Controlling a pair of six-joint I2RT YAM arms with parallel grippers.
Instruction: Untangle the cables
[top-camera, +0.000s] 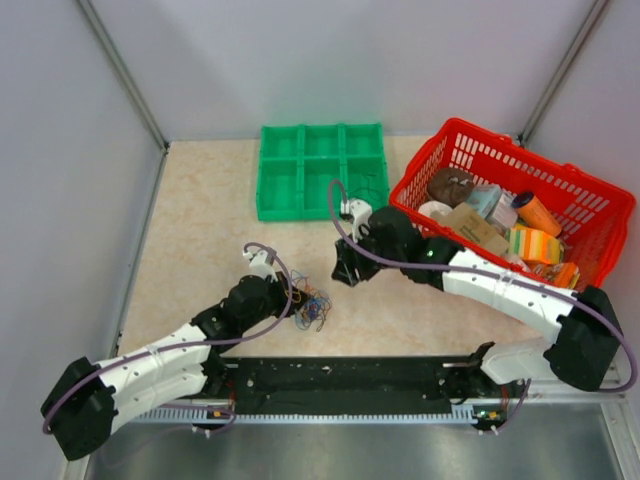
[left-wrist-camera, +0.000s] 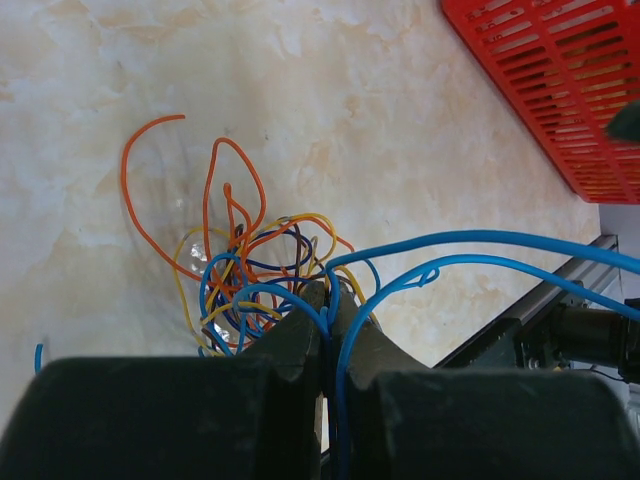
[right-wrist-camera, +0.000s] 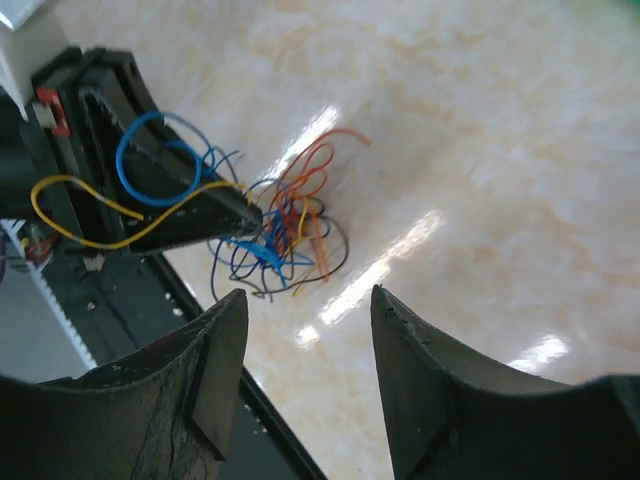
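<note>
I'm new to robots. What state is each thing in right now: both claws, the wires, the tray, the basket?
Left gripper: shut, pinching a blue strand of the cables.
Right gripper: open, holding nothing.
Cables: tangled in a heap on the table.
Green tray: upright, a thin wire in a right-hand compartment.
Red basket: upright, filled with packages.

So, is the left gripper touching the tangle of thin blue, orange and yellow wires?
Touching. In the left wrist view the left gripper is shut on blue strands of the wire tangle, pinched between its fingertips.
</note>
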